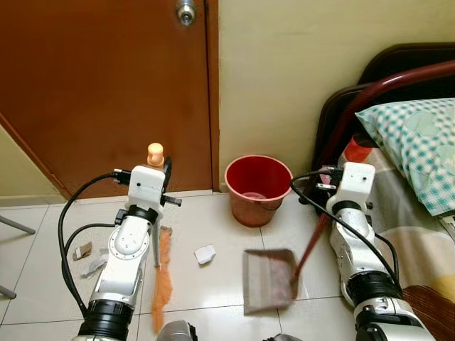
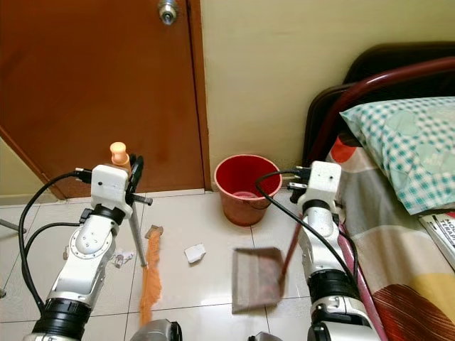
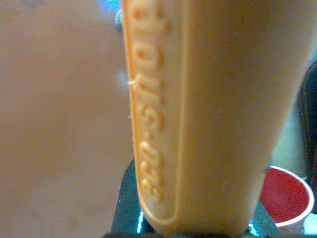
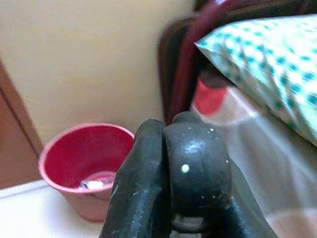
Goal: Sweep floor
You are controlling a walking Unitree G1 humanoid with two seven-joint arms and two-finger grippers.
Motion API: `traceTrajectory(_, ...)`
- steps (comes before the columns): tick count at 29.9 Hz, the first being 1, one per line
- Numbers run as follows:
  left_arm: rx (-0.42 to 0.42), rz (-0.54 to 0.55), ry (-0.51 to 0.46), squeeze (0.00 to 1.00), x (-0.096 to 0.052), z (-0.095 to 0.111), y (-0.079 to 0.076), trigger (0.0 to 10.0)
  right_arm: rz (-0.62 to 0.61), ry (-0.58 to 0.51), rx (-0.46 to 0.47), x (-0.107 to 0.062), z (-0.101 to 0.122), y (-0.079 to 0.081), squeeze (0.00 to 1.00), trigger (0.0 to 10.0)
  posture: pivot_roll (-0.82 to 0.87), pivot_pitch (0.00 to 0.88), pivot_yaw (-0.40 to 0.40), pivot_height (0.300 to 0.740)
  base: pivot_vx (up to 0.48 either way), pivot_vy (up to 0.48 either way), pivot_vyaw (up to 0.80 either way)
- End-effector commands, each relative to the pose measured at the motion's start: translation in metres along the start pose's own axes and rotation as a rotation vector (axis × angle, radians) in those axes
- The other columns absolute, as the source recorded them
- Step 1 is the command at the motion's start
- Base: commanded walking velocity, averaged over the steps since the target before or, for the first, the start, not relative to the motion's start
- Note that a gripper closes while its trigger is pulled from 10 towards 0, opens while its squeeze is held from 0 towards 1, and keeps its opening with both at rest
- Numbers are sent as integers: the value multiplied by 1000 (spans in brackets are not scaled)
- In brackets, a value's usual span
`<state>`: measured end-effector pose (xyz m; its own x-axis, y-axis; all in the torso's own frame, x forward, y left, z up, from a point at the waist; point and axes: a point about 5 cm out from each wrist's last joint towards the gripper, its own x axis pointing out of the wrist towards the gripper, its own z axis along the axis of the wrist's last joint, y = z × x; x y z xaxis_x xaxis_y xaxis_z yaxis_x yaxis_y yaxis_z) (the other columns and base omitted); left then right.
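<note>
1. Your left gripper [image 1: 162,177] is clamped on the broom handle [image 1: 155,153]. The orange grip stands up just above the fingers, and the left wrist view shows that grip [image 3: 198,114] pressed close against the camera with raised lettering on it.
2. Below that gripper the broom's thin shaft runs down to the orange bristles [image 1: 163,277], which rest on the white tiled floor [image 1: 213,220] just beside the left arm.
3. Your right gripper [image 1: 328,186] is pinched on the dark red handle of the dustpan [image 1: 269,280]. In the right wrist view the black fingers [image 4: 148,183] are pressed around the rounded black handle end [image 4: 195,168].
4. The pan itself sits on the tiles below the right gripper and toward the left one, its handle slanting up to the fingers.
5. Between the two grippers, a crumpled white paper scrap [image 1: 205,254] lies on the floor, near the bristles and apart from the pan.
6. More scraps [image 1: 89,259] lie on the outer side of the left arm.
7. Ahead of both grippers a red bucket [image 1: 257,188] stands against the wall, next to the brown door [image 1: 106,85].
8. A bed with a checked pillow [image 1: 416,142] lies just outside the right gripper.
</note>
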<state>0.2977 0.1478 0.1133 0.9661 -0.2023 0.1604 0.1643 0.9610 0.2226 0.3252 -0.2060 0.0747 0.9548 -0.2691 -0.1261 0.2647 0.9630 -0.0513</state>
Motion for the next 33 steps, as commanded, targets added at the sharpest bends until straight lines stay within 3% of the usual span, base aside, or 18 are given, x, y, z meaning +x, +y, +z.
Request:
traceTrajectory(1,-54,-33,14,0,4,-4,-9,10000,-26,-50,14,5,12,1,0,10000,56,127,1,740,0,0,0)
traceTrajectory(9,-110,-182,16,0,21,-3,-38,10000,-155,-51,56,6,7,-6,0,10000,41,172,30,740,0,0,0)
traceTrajectory(22,-191,-384,37,0,14,-9,-83,10000,-233,-24,36,1,-5,-17,0,10000,30,207,44,740,0,0,0)
traceTrajectory(26,-241,-467,-6,0,11,2,-100,10000,-227,-18,9,3,-5,-13,0,10000,35,206,39,740,0,0,0)
traceTrajectory(29,-253,-478,-14,0,10,4,-103,10000,-223,-18,8,3,-5,-12,0,10000,35,206,39,740,0,0,0)
traceTrajectory(33,-315,-539,-69,0,11,23,-118,10000,-213,-18,2,4,-4,-8,0,10000,33,199,34,740,0,0,0)
